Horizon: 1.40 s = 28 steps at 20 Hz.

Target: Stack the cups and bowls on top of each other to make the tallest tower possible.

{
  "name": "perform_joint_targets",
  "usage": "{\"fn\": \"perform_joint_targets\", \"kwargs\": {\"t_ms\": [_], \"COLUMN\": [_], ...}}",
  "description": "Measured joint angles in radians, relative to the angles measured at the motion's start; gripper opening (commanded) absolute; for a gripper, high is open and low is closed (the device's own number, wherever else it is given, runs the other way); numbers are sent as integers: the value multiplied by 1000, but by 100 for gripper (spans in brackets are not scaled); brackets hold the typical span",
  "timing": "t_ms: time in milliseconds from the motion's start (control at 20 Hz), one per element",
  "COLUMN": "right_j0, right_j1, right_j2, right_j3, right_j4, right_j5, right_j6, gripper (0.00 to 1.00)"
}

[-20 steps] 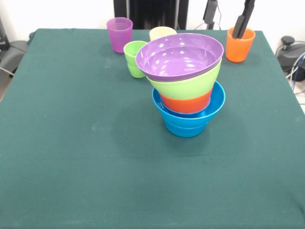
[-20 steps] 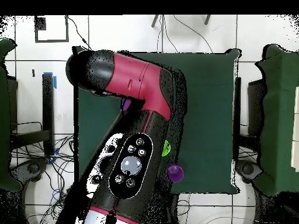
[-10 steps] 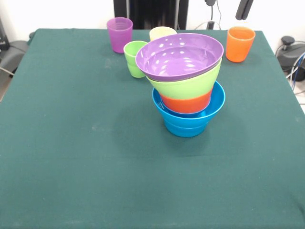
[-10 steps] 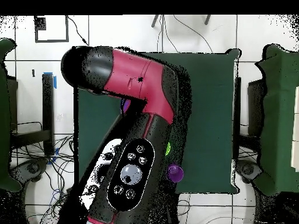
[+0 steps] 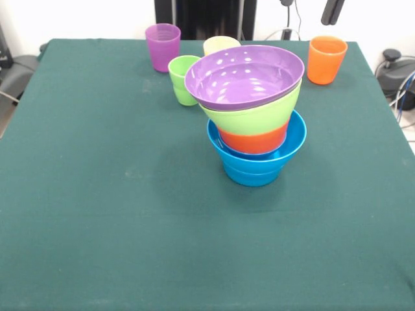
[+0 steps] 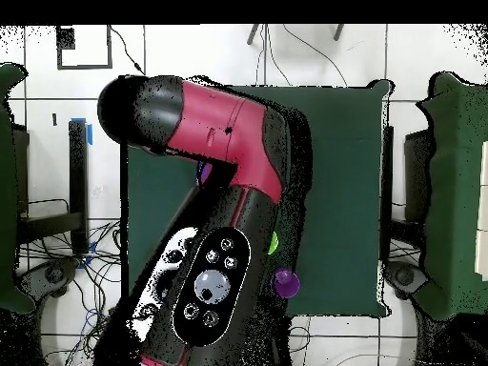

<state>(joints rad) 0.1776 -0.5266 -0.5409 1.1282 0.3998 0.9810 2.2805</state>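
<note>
I see the arm (image 6: 214, 191) filling the overhead frame's left centre, elbow bent. Front view: gripper (image 5: 332, 11) tip at the upper right edge; finger state unreadable.

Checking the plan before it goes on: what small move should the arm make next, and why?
Probably keep rising away from the orange cup, leaving it standing. It stands alone and upright, the gripper hangs right above it, already on its way up.
</note>
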Motion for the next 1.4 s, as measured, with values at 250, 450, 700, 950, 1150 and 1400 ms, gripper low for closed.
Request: {"fn": "perform_joint_targets", "kwargs": {"t_ms": [250,450,700,950,1150,1400], "right_j0": [8,17,33,54,73,105], "right_j1": [-4,-10,-25,-36,-44,-48], "right_j2": [-1,-1,-2,-2,-5,-11], "right_j3": [0,0,1,16,37,71], "right_j4": [0,0,4,20,35,54], "right_j5": [0,0,0,0,0,-2], "right_j6": [0,0,0,0,6,39], "gripper": [100,100,100,100,100,100]}}
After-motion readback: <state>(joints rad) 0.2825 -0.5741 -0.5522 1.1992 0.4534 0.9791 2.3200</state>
